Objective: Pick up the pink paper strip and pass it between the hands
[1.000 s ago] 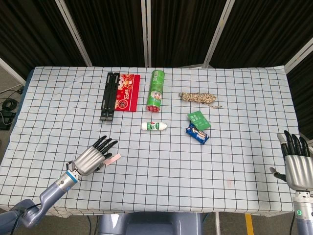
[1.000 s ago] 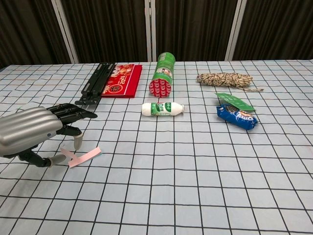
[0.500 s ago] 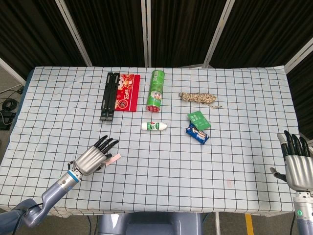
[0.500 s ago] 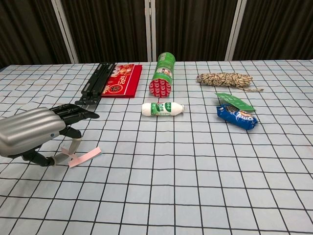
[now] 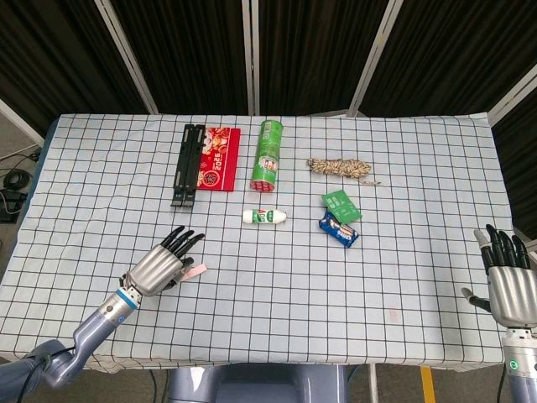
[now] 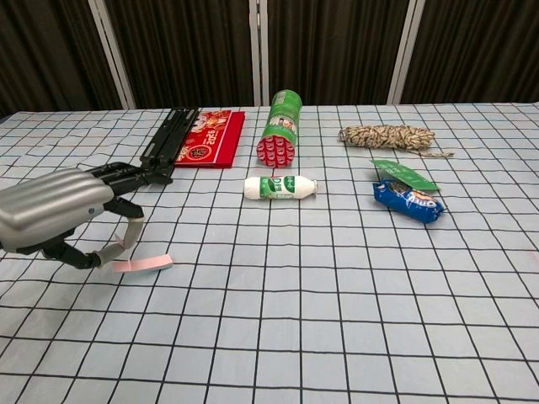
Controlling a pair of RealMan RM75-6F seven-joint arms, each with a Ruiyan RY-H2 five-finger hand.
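The pink paper strip [image 6: 147, 263] lies level just above the checked cloth at the front left, and in the head view the pink paper strip [image 5: 196, 270] peeks out beside my fingers. My left hand [image 6: 55, 215] hovers over its left end, thumb and one bent finger [image 6: 128, 236] pinching that end while the other fingers stretch forward. From the head view my left hand [image 5: 159, 267] covers only the left end of the strip. My right hand [image 5: 509, 281] stands off the table's front right corner, fingers apart and holding nothing.
Further back are a black folded stand [image 5: 188, 164], a red packet [image 5: 217, 158], a green can [image 5: 268, 154], a small white bottle [image 5: 265, 217], a rope bundle [image 5: 340, 167], a green card [image 5: 341, 206] and a blue snack pack [image 5: 339, 228].
My left hand has risen a little and shifted back. The strip has turned from slanted to level in the pinch. The right hand has not moved.
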